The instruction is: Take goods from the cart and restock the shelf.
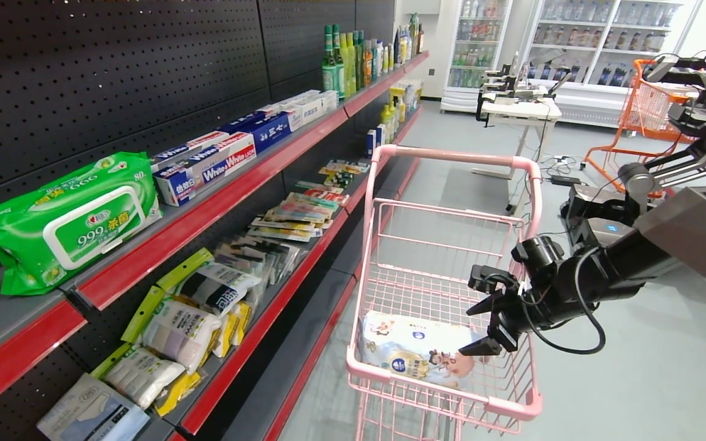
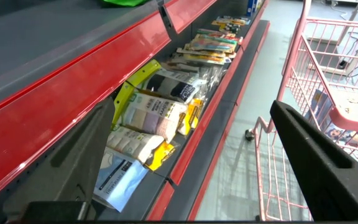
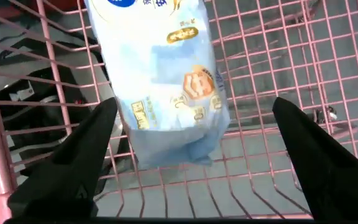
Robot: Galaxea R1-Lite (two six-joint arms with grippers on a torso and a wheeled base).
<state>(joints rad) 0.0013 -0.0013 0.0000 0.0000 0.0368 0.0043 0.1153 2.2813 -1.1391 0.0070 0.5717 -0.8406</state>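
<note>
Head view: right gripper (image 1: 474, 332) hung inside the pink cart (image 1: 451, 157), close to its right wall, just over the pack.
Right gripper's grip: fingers spread wide with nothing in them. The right wrist view had one on each side of the pack (image 3: 166, 81).
Pack: white-and-blue bag (image 1: 414, 356), lying flat on the cart's wire floor near the front rim.
Left gripper (image 2: 191, 109): fingers apart too, holding nothing, out beside the lower shelf's red lip (image 2: 210, 118).
Room: strip of grey floor (image 1: 328, 367) ran between cart and shelf. Top shelf (image 1: 206, 211) had bare board on the near side of the green wipes (image 1: 65, 223).
</note>
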